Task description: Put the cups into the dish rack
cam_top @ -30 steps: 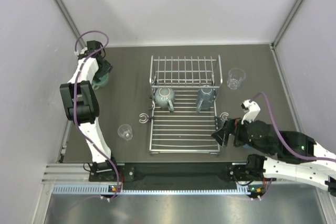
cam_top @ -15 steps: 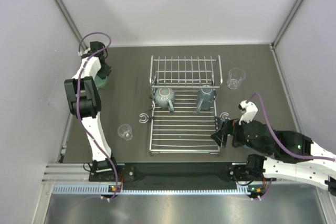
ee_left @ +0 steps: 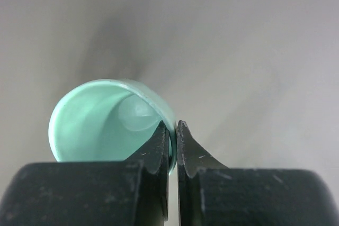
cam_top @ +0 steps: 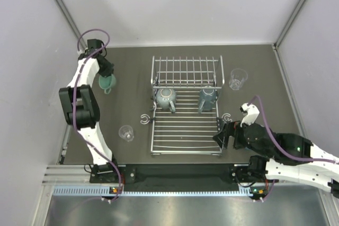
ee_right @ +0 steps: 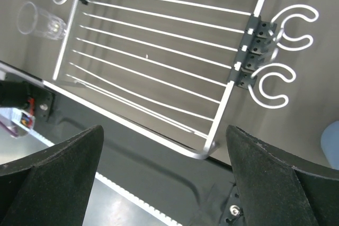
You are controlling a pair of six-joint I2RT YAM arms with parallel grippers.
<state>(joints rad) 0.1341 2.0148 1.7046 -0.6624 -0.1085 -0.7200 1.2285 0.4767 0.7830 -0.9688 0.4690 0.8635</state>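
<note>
My left gripper (cam_top: 106, 72) at the far left of the table is shut on the rim of the mint-green mug (cam_top: 107, 82). In the left wrist view its fingertips (ee_left: 170, 126) pinch the mug's wall (ee_left: 95, 123), one finger inside and one outside. Two grey-blue mugs (cam_top: 166, 98) (cam_top: 208, 99) sit on the dish rack (cam_top: 185, 128). One clear tumbler (cam_top: 126, 133) stands left of the rack, another (cam_top: 238, 79) at the far right. My right gripper (cam_top: 221, 135) is open and holds nothing by the rack's near right corner (ee_right: 212, 144).
White C-shaped clips (cam_top: 145, 119) (cam_top: 226, 116) hang on the rack's sides, two of them close ahead of the right wrist (ee_right: 273, 86). A pale blue object (ee_right: 331, 142) shows at the right edge of the right wrist view. Grey walls enclose the table.
The left gripper has shut on the mint-green mug's rim, and the mug has shifted slightly to the right. The right arm has barely moved.
</note>
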